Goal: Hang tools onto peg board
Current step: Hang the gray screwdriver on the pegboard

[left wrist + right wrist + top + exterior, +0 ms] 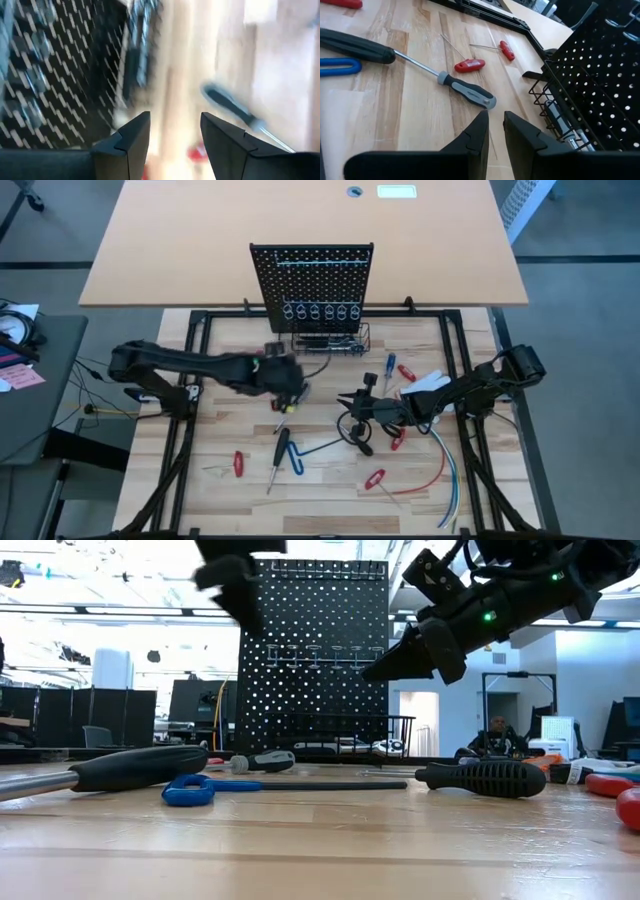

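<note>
The black peg board stands upright at the table's far side, with ring holders and a wire basket at its base. Tools lie flat on the table: a black-handled screwdriver, a blue T-handle hex key, a grey-handled screwdriver, and small red-handled tools. My left gripper hovers open and empty in front of the board; it also shows in its wrist view. My right gripper hovers above the table's middle, with a narrow gap between its fingers and nothing in it.
Red, blue and white cables trail over the table's right side. A blue-handled screwdriver and a red tool lie right of the basket. Something silver lies in the basket. A person sits in the room behind.
</note>
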Motion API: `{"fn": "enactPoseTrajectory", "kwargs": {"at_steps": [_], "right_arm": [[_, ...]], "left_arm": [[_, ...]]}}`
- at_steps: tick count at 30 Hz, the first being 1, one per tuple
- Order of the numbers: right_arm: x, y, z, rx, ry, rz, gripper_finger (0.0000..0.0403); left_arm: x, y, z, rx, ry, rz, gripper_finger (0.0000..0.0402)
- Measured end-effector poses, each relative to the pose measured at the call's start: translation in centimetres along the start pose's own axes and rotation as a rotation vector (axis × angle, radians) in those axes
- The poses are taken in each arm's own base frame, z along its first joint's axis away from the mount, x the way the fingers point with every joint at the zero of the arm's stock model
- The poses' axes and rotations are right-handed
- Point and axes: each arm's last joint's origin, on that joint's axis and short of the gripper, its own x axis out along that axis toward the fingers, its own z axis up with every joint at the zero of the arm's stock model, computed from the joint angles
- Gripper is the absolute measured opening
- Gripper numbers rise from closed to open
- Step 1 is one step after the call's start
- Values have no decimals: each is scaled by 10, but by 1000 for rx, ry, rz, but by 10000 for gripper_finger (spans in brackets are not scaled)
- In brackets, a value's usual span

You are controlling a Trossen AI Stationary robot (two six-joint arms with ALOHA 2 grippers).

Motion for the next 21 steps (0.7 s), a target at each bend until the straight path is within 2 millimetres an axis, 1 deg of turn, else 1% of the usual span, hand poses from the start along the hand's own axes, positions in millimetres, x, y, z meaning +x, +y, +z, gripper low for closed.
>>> {"fn": "enactPoseTrajectory", "kwargs": {"at_steps": [2, 5, 8, 10, 12, 15, 18, 21], "right_arm": [[0, 0, 0, 16, 0, 2, 66], [0, 0, 0, 45, -1, 3, 66], [0, -1, 1, 111, -12, 1, 66], [3, -2, 2, 163, -27, -7, 66], [8, -4, 1, 200, -45, -21, 66], [16, -5, 0, 239, -83, -44, 66], [26, -5, -8, 250, -81, -61, 66], [35, -1, -16, 248, -59, -67, 66]], "left_arm": [[-5, -12, -19, -85, 14, -18, 169], [-3, -40, -50, -241, -13, -56, 169], [7, -76, -77, -391, -104, -137, 169], [17, -100, -92, -442, -167, -197, 168], [27, -117, -104, -486, -208, -243, 168], [45, -130, -116, -567, -205, -256, 168], [59, -132, -120, -630, -173, -205, 168], [72, -134, -123, -641, -153, -129, 168]]}}
